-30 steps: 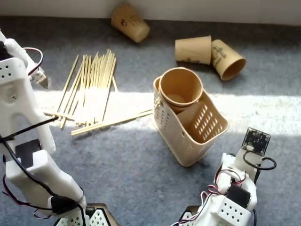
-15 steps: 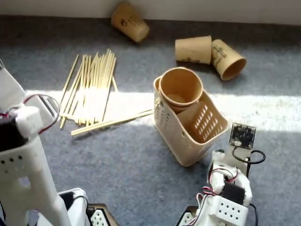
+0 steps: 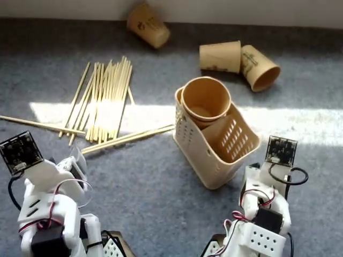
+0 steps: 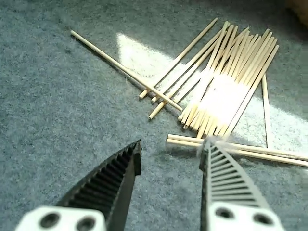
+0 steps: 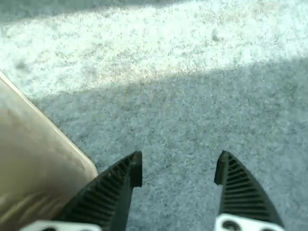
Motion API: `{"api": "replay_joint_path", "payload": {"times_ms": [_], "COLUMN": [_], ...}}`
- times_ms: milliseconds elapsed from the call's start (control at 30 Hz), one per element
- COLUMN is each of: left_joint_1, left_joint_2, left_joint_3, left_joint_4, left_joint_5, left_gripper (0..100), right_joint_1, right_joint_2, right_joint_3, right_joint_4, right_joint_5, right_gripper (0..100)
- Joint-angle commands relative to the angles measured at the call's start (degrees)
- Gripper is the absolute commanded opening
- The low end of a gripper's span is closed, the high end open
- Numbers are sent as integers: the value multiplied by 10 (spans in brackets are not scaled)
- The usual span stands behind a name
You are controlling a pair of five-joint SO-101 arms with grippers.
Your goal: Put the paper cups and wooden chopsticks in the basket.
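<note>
The left arm (image 3: 48, 209), which was standing tall beside the chopsticks (image 3: 104, 96) a second ago, is now sitting folded low at the near left corner, its gripper close to the pile. The left gripper (image 4: 171, 144) is hanging over the carpet (image 3: 155, 198) with its jaws spread and empty, pointing toward the pile's near end. With the arm out of the way, one chopstick (image 3: 37, 123) is showing in full, lying crosswise at the pile's left edge. Whether it has shifted cannot be told, since the arm was covering most of it before. A pair (image 3: 128, 138) is lying slantwise between the pile and the basket (image 3: 211, 160), as before. The right arm (image 3: 265, 214) is sitting slightly closer to the basket than a second ago. The right gripper (image 5: 180, 156) is hovering over the carpet just beside the basket's near corner, its jaws apart and empty. The basket is standing where it was, holding stacked cups (image 3: 206, 99) at its far end. Beyond it, a lone cup (image 3: 149, 25) is lying on its side by the far wall. Two cups (image 3: 220, 56) are lying touching each other farther right, all three unmoved.
</note>
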Motion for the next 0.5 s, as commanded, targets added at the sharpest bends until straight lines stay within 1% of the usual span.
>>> {"api": "replay_joint_path", "payload": {"times_ms": [0, 100, 200, 333, 467], "left_joint_1": [-1, 0, 0, -2, -2], "left_joint_2": [-7, -7, -7, -9, -13], "left_joint_3": [38, 65, 92, 158, 202], "left_joint_4": [-34, -54, -73, -108, -116], "left_joint_5": [5, 57, 64, 66, 66], "left_gripper": [217, 217, 217, 217, 217], "right_joint_1": [-21, -60, -110, -177, -214], "right_joint_2": [-1, 0, 0, 35, 164], "right_joint_3": [-114, -194, -265, -328, -414], "right_joint_4": [78, 160, 209, 225, 220], "right_joint_5": [2, 2, 2, 4, 2], "right_gripper": [249, 249, 249, 249, 249]}}
